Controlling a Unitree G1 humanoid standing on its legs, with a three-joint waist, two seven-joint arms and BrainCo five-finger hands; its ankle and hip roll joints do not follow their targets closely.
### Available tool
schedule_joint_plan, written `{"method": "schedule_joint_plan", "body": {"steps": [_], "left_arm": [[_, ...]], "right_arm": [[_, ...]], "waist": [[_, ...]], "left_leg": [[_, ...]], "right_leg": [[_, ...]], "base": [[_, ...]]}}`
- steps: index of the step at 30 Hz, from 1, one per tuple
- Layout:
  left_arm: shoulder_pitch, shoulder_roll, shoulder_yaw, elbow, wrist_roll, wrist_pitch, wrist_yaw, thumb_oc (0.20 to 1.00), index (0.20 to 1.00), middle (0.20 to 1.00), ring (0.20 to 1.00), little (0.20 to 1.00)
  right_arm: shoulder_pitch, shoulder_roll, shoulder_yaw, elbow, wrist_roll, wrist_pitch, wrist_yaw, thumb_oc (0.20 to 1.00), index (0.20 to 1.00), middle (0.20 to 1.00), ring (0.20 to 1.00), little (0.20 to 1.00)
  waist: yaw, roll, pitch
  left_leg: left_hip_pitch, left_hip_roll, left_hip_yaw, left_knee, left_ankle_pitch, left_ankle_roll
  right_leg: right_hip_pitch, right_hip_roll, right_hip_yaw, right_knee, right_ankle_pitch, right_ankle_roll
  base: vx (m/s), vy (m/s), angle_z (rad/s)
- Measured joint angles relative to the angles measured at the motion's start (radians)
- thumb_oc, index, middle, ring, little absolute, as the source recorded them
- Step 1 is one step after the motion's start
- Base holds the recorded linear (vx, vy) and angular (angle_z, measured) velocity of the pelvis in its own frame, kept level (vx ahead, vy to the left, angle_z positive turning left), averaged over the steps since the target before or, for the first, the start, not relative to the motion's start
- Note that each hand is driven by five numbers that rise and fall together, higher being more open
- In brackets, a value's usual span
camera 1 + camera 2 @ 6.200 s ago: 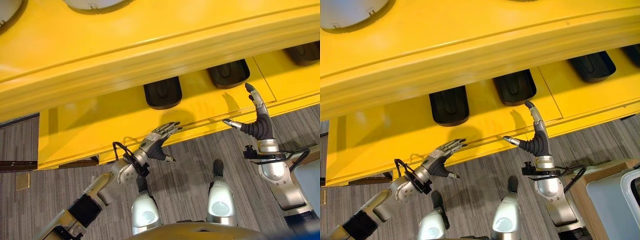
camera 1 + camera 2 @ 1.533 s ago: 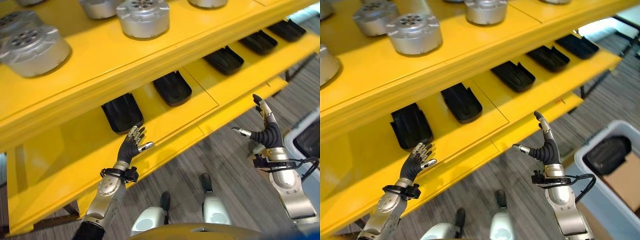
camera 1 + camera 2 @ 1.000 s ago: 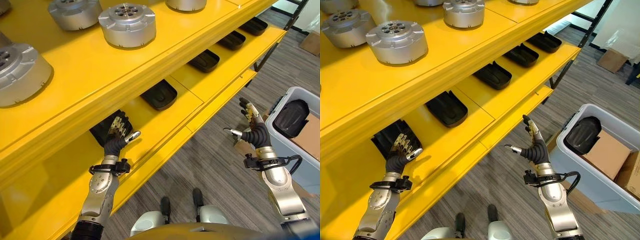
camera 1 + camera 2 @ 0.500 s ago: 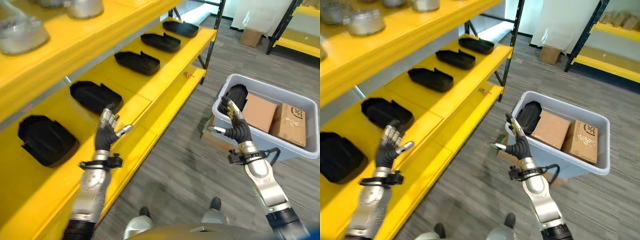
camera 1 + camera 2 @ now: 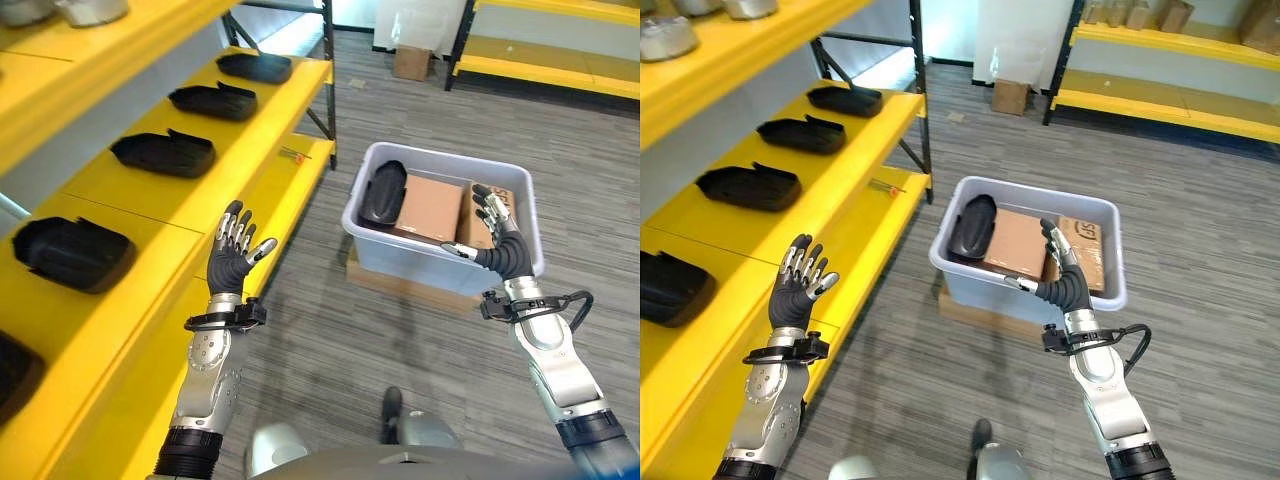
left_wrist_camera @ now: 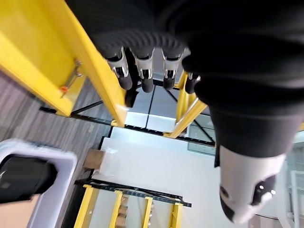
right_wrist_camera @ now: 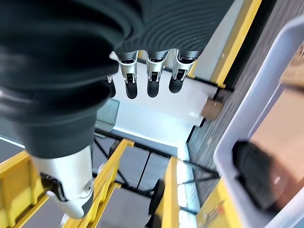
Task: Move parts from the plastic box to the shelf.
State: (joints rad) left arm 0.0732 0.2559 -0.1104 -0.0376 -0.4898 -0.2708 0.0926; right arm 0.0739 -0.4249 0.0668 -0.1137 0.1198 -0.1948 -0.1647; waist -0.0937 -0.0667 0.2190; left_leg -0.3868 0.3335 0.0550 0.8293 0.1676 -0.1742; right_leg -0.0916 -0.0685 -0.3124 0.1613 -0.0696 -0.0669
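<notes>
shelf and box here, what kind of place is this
Probably a warehouse or factory parts store: a long yellow shelf lined with black moulded parts, a grey plastic box on the floor, and more yellow racking across the aisle.

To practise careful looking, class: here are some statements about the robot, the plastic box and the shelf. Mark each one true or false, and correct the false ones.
1. The plastic box stands on the floor, not on the shelf. True.
2. The right hand grips a black part. False: its fingers are straight and hold nothing; it hovers at the box's near edge.
3. A black part lies in the box beside cardboard boxes. True.
4. The left hand is curled round a part on the shelf. False: it is raised, open and empty, at the shelf's front edge.
5. The lower shelf bears no parts. False: several black trays lie along it in a row.
</notes>
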Motion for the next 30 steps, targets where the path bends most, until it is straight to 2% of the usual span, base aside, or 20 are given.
{"method": "schedule_joint_plan", "body": {"steps": [1, 2, 3, 4, 6, 7, 8, 9, 11, 13, 16, 19, 20, 21, 22, 24, 26, 28, 29, 30], "left_arm": [[-0.018, -0.016, -0.03, 0.003, -0.001, 0.003, 0.001, 1.0, 1.0, 1.0, 1.0, 1.0], [-0.035, -0.025, -0.051, 0.002, 0.0, -0.002, -0.003, 1.0, 1.0, 1.0, 1.0, 1.0], [-0.057, -0.025, -0.065, 0.045, 0.002, -0.007, -0.004, 1.0, 1.0, 1.0, 1.0, 1.0], [-0.043, -0.006, -0.048, 0.099, 0.002, 0.003, 0.0, 1.0, 1.0, 1.0, 1.0, 1.0], [-0.005, -0.011, -0.031, 0.085, 0.001, 0.007, 0.003, 1.0, 1.0, 1.0, 1.0, 1.0], [-0.009, -0.004, -0.032, 0.067, 0.002, 0.001, -0.002, 1.0, 1.0, 1.0, 1.0, 1.0], [-0.044, 0.012, -0.032, 0.061, 0.002, 0.001, -0.003, 1.0, 1.0, 1.0, 1.0, 1.0], [-0.076, 0.037, -0.029, 0.057, 0.002, 0.0, 0.0, 1.0, 1.0, 1.0, 1.0, 1.0], [-0.117, 0.061, -0.027, 0.053, 0.002, -0.004, 0.004, 1.0, 1.0, 1.0, 1.0, 1.0], [-0.133, 0.078, -0.027, 0.055, 0.003, -0.007, 0.02, 1.0, 1.0, 1.0, 1.0, 1.0], [-0.132, 0.079, -0.027, 0.053, 0.004, -0.007, 0.038, 1.0, 1.0, 1.0, 1.0, 1.0], [-0.114, 0.111, -0.033, 0.058, 0.008, -0.004, 0.045, 1.0, 1.0, 1.0, 1.0, 1.0], [-0.109, 0.118, -0.034, 0.057, 0.009, -0.005, 0.045, 1.0, 1.0, 1.0, 1.0, 1.0], [-0.098, 0.12, -0.04, 0.057, 0.01, -0.001, 0.045, 1.0, 1.0, 1.0, 1.0, 1.0], [-0.087, 0.114, -0.044, 0.057, 0.011, 0.001, 0.045, 1.0, 1.0, 1.0, 1.0, 1.0], [-0.075, 0.104, -0.038, 0.057, 0.011, 0.001, 0.044, 1.0, 1.0, 1.0, 1.0, 1.0], [-0.073, 0.106, -0.03, 0.057, 0.01, 0.001, 0.045, 1.0, 1.0, 1.0, 1.0, 1.0], [-0.049, 0.091, -0.016, 0.056, 0.011, 0.001, 0.044, 1.0, 1.0, 1.0, 1.0, 1.0], [-0.026, 0.084, -0.014, 0.055, 0.011, 0.001, 0.044, 1.0, 1.0, 1.0, 1.0, 1.0], [0.003, 0.077, -0.001, 0.049, 0.008, 0.002, 0.044, 1.0, 1.0, 1.0, 1.0, 1.0]], "right_arm": [[-0.01, 0.004, -0.002, -0.019, 0.009, 0.001, 0.0, 1.0, 1.0, 1.0, 1.0, 1.0], [-0.04, -0.008, -0.004, -0.045, 0.014, -0.002, -0.007, 1.0, 1.0, 1.0, 1.0, 1.0], [-0.06, -0.018, 0.014, -0.034, 0.013, -0.01, -0.008, 1.0, 1.0, 1.0, 1.0, 1.0], [-0.085, -0.014, 0.069, -0.007, 0.013, -0.01, 0.002, 1.0, 1.0, 1.0, 1.0, 1.0], [-0.07, 0.001, 0.103, 0.0, 0.024, -0.009, 0.029, 1.0, 1.0, 1.0, 1.0, 1.0], [-0.066, 0.028, 0.105, 0.002, 0.055, -0.009, 0.047, 1.0, 1.0, 1.0, 1.0, 1.0], [-0.073, 0.053, 0.123, 0.005, 0.085, -0.004, 0.047, 1.0, 1.0, 1.0, 1.0, 1.0], [-0.08, 0.085, 0.173, -0.002, 0.113, 0.008, 0.05, 1.0, 1.0, 1.0, 1.0, 1.0], [-0.096, 0.102, 0.261, -0.021, 0.123, 0.013, 0.089, 1.0, 1.0, 1.0, 1.0, 1.0], [-0.153, 0.103, 0.281, -0.011, 0.122, 0.015, 0.106, 1.0, 1.0, 1.0, 1.0, 1.0], [-0.163, 0.096, 0.245, -0.009, 0.123, 0.023, 0.114, 1.0, 1.0, 1.0, 1.0, 1.0], [-0.137, 0.102, 0.249, -0.007, 0.123, 0.032, 0.12, 1.0, 1.0, 1.0, 1.0, 1.0], [-0.132, 0.102, 0.251, -0.007, 0.123, 0.034, 0.122, 1.0, 1.0, 1.0, 1.0, 1.0], [-0.123, 0.101, 0.259, -0.007, 0.124, 0.038, 0.123, 1.0, 1.0, 1.0, 1.0, 1.0], [-0.115, 0.1, 0.26, -0.007, 0.125, 0.042, 0.123, 1.0, 1.0, 1.0, 1.0, 1.0], [-0.117, 0.099, 0.26, -0.006, 0.132, 0.048, 0.123, 1.0, 1.0, 1.0, 1.0, 1.0], [-0.119, 0.097, 0.256, -0.006, 0.132, 0.048, 0.121, 1.0, 1.0, 1.0, 1.0, 1.0], [-0.1, 0.096, 0.257, -0.006, 0.132, 0.049, 0.12, 1.0, 1.0, 1.0, 1.0, 1.0], [-0.084, 0.098, 0.257, -0.005, 0.132, 0.049, 0.121, 1.0, 1.0, 1.0, 1.0, 1.0], [-0.079, 0.1, 0.257, 0.005, 0.132, 0.049, 0.123, 1.0, 1.0, 1.0, 1.0, 1.0]], "waist": [[0.016, -0.008, 0.016], [0.05, 0.034, 0.038], [0.056, 0.076, 0.04], [0.104, 0.079, 0.087], [0.108, 0.083, 0.073], [0.1, 0.071, 0.018], [0.073, 0.058, 0.009], [0.073, 0.033, 0.003], [0.086, 0.019, -0.021], [0.102, -0.001, -0.035], [0.11, -0.002, -0.037], [0.113, -0.004, -0.035], [0.11, 0.007, -0.03], [0.102, 0.043, -0.008], [0.101, 0.064, -0.001], [0.09, 0.076, 0.006], [0.077, 0.052, 0.008], [0.067, 0.013, 0.006], [0.057, -0.014, -0.01], [0.086, -0.06, -0.04]], "left_leg": [[-0.05, -0.129, 0.101, -0.164, -0.1, 0.058], [-0.038, -0.182, 0.022, -0.492, -0.123, 0.045], [0.001, -0.172, -0.106, -0.832, -0.102, 0.03], [-0.006, -0.175, -0.238, -0.94, -0.102, 0.028], [0.075, -0.234, -0.235, -0.772, -0.087, 0.082], [0.146, -0.266, -0.16, -0.733, -0.085, 0.119], [0.244, -0.297, -0.114, -0.815, -0.003, 0.153], [0.285, -0.315, -0.071, -0.834, -0.017, 0.19], [0.311, -0.337, -0.04, -0.818, -0.08, 0.237], [0.306, -0.379, -0.021, -0.808, -0.106, 0.255], [0.315, -0.421, -0.04, -0.81, -0.12, 0.262], [0.344, -0.451, -0.058, -0.813, -0.14, 0.302], [0.349, -0.452, -0.059, -0.809, -0.146, 0.319], [0.369, -0.452, -0.058, -0.808, -0.156, 0.338], [0.387, -0.45, -0.052, -0.814, -0.166, 0.346], [0.406, -0.444, -0.033, -0.824, -0.172, 0.313], [0.404, -0.443, -0.035, -0.829, -0.174, 0.29], [0.412, -0.438, -0.067, -0.824, -0.191, 0.262], [0.426, -0.436, -0.092, -0.821, -0.199, 0.249], [0.437, -0.425, -0.116, -0.819, -0.213, 0.206]], "right_leg": [[0.016, 0.005, 0.0, -0.12, -0.011, 0.05], [-0.004, 0.002, -0.006, 0.095, -0.078, 0.052], [0.042, 0.065, 0.042, 0.046, -0.131, 0.069], [0.092, 0.094, 0.109, 0.008, -0.12, 0.088], [0.234, 0.078, 0.193, -0.101, -0.097, 0.11], [0.254, 0.04, 0.225, -0.119, -0.101, 0.096], [0.284, -0.001, 0.235, -0.114, -0.099, 0.125], [0.277, -0.037, 0.241, -0.078, -0.06, 0.179], [0.241, -0.097, 0.239, 0.005, -0.067, 0.171], [0.229, -0.197, 0.238, -0.037, -0.051, 0.204], [0.228, -0.271, 0.248, -0.087, -0.003, 0.28], [0.104, -0.268, 0.321, 0.221, 0.064, 0.281], [0.047, -0.249, 0.344, 0.324, 0.057, 0.271], [-0.04, -0.23, 0.355, 0.428, 0.021, 0.237], [-0.076, -0.24, 0.322, 0.402, -0.014, 0.232], [-0.104, -0.243, 0.282, 0.164, 0.004, 0.236], [-0.099, -0.244, 0.243, -0.106, 0.092, 0.248], [-0.052, -0.242, 0.181, -0.222, 0.181, 0.232], [0.0, -0.235, 0.175, -0.209, 0.203, 0.217], [0.094, -0.209, 0.123, -0.236, 0.224, 0.21]], "base": [[0.46, 0.312, -0.56], [0.47, 0.289, -0.74], [0.51, 0.346, -1.3], [0.48, 0.402, -1.48], [0.48, 0.459, -1.84], [0.4, 0.404, -1.45], [0.32, 0.354, -1.36], [0.24, 0.303, -0.88], [0.17, 0.207, -0.7], [0.13, 0.144, -0.26], [0.15, 0.189, 0.18], [0.04, 0.162, 0.22], [0.14, 0.13, 0.05], [0.18, 0.042, -0.14], [0.2, -0.064, -0.3], [0.14, -0.178, -0.26], [0.11, -0.214, 0.05], [0.12, -0.301, 0.48], [0.2, -0.364, 0.86], [0.2, -0.248, 0.47]]}}
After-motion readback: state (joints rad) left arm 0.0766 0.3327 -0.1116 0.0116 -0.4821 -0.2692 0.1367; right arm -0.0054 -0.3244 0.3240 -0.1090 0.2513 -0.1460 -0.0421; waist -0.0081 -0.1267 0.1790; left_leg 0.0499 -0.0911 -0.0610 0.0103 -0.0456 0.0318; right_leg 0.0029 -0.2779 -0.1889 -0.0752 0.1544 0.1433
